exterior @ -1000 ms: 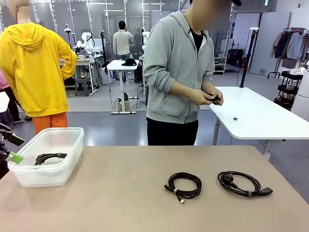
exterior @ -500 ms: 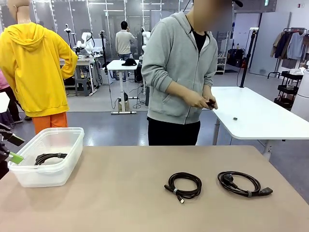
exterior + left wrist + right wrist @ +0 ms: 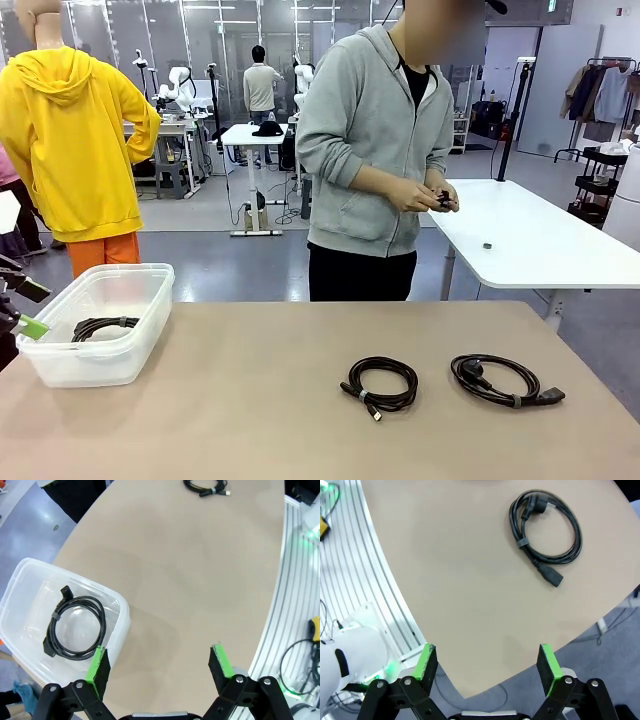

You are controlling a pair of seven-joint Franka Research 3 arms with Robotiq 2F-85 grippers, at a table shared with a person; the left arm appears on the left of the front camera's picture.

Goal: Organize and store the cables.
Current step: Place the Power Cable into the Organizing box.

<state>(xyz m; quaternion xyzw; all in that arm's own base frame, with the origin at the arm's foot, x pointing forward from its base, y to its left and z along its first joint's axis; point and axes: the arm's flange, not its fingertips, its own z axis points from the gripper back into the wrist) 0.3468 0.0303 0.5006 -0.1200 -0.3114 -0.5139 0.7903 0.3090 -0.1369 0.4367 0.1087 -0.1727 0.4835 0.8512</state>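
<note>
While the desk (image 3: 250, 420) has the bin (image 3: 80, 370) at its left end, one cable (image 3: 103, 325) inside, a middle cable (image 3: 381, 384) and a right cable (image 3: 500, 381) lie loose. The right one lies ahead of the right end effector (image 3: 485, 655), far from the left end effector (image 3: 159, 657); both gape empty.

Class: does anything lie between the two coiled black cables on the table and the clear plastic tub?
Nothing visible does: only bare beige tabletop separates the thin coiled black cable and the thicker coiled black power cord from the clear plastic tub.
</note>
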